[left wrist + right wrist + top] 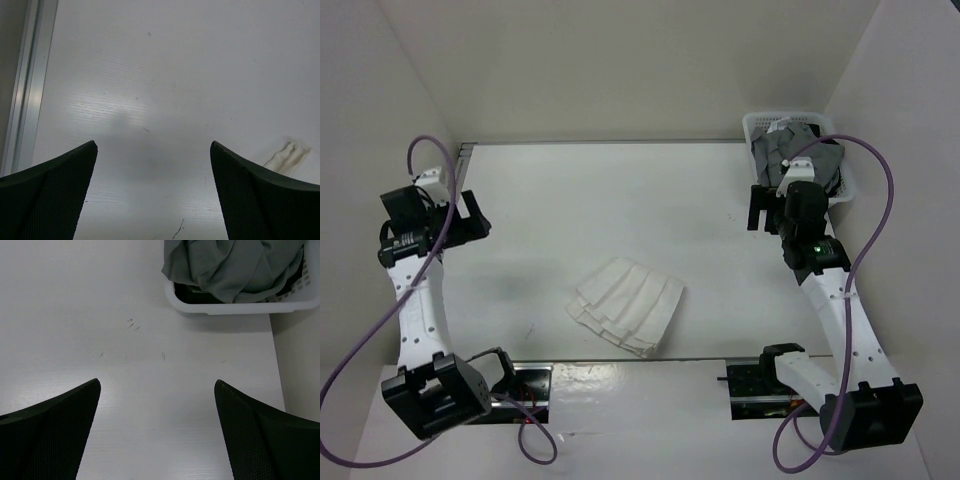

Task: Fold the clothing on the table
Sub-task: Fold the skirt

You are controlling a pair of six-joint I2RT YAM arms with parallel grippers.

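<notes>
I have the thin white pleated skirt (pixel 628 305) lying on the large flat white tabletop (pixel 620 190), centred between the two arms and close to the near edge. It is angled, with one corner pointing towards me. It looks compact, with stacked edges showing along its lower left side. I judge that at least one fold is already in it, though from the overhead view I cannot say for certain whether those layers are folds or just the pleats bunching.

Neither arm is on the cloth. The left gripper (pixel 475 215) hangs over bare table at the far left, well apart from the skirt, with its jaws spread wide and nothing between them. Its wrist camera catches only a sliver of the skirt at the right edge of the view. The right gripper (pixel 760 210) is just as wide and just as empty. It hovers on the right, near the small white plastic basket (pixel 760 122) that holds the crumpled grey garment (pixel 795 160).

I read this as the pause between folds, or possibly the end of the job. If another fold is wanted, I must bring both arms in towards the middle. Each should come down on a corner of the same skirt edge and pinch all the layers of the light fabric without dragging the bundle. That edge then goes across, with both hands level.
</notes>
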